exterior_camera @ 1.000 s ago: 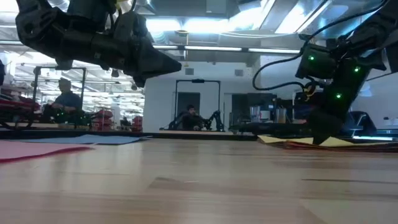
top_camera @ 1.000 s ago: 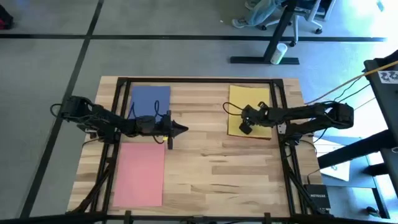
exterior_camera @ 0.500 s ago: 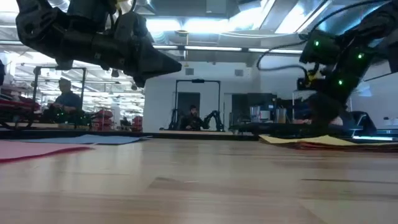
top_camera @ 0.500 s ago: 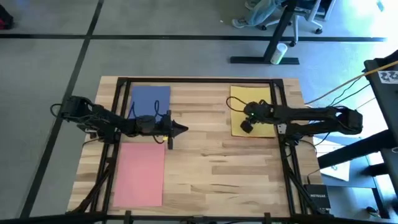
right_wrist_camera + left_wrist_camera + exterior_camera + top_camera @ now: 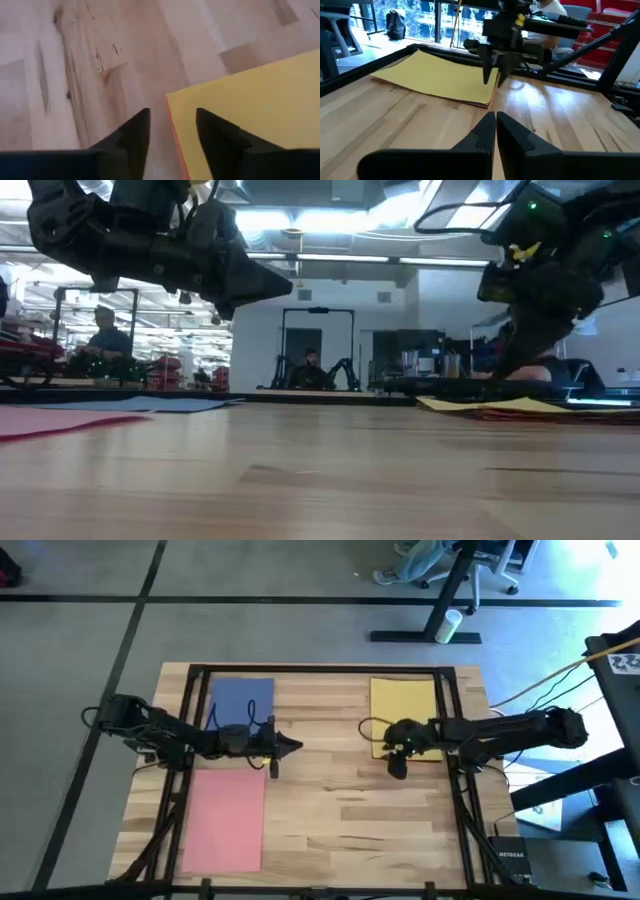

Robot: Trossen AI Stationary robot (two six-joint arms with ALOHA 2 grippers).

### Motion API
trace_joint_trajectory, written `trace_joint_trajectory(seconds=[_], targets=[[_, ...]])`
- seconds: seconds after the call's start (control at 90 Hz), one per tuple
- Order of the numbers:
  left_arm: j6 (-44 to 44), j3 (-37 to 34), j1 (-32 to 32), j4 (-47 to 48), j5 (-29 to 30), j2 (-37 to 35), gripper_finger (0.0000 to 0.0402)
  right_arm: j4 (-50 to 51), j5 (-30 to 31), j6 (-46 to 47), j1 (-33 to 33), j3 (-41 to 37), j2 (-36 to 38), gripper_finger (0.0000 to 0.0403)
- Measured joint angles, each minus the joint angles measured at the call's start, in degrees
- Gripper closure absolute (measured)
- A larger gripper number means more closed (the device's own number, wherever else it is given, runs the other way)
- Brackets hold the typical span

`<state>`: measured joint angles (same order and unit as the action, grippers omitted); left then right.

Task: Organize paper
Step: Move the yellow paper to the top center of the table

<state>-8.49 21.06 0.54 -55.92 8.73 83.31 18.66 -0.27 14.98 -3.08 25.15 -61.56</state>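
Wooden planks are making up the table top (image 5: 330, 810) I am working over, with a dark metal frame running around its edge. Grey floor is showing all around it.

On the left side, a flat pink sheet of paper (image 5: 224, 819) is lying near my end of the table. A flat blue sheet of paper (image 5: 240, 700) is lying beyond it, at the far end. My left gripper (image 5: 292, 748) is hanging in the air between those two sheets, pointing toward the middle of the table. Its two dark fingers (image 5: 485, 131) are pressed tight together, and they are holding nothing.

On the right side, a flat yellow sheet of paper (image 5: 403, 703) is lying at the far end. A thin orange edge is peeking out from under it, so another sheet is lying below. My right gripper (image 5: 397, 762) is pointing down at the corner of the yellow sheet that is nearest to the middle of the table. Its fingers (image 5: 132, 131) are standing a little way apart, with that corner showing between them, and they are holding nothing. I cannot tell if the tips are touching the wood.

Far behind the table, people are sitting in the room.
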Motion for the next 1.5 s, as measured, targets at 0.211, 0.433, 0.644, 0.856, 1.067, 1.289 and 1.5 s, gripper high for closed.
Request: trace_joint_trajectory(seconds=[0.211, 0.433, 0.644, 0.856, 1.067, 1.289, 1.5], targets=[[0.2, 0.0, 0.0, 0.3, 0.0, 0.0, 0.0402, -3.6, 2.9, -0.3, 2.8, 0.0, -7.3, 0.0216], [0.3, 0.0, 0.0, 1.4, 0.0, 0.0, 0.0402, -6.0, 6.3, -0.3, 2.8, 0.1, -12.8, 0.0214], [0.4, 0.0, 0.0, 1.5, 0.0, 0.0, 0.0402, -5.5, 6.3, -0.3, 2.8, 0.1, -13.1, 0.026], [0.1, 0.0, 0.0, 1.4, 0.0, 0.0, 0.0402, -5.3, 5.6, -0.3, 2.8, 0.1, -12.9, 0.036], [0.0, 0.0, 0.0, 1.4, 0.0, 0.0, 0.0402, -5.3, 4.7, -0.3, 2.8, 0.1, -12.9, 0.0396], [0.0, 0.0, 0.0, 1.4, 0.0, 0.0, 0.0402, -5.0, 2.2, -0.3, 2.8, 0.4, -12.9, 0.0395], [0.0, 0.0, 0.0, 1.4, 0.0, 0.0, 0.0402, -5.1, -0.7, -0.7, 2.8, 5.3, -12.9, 0.0402]])
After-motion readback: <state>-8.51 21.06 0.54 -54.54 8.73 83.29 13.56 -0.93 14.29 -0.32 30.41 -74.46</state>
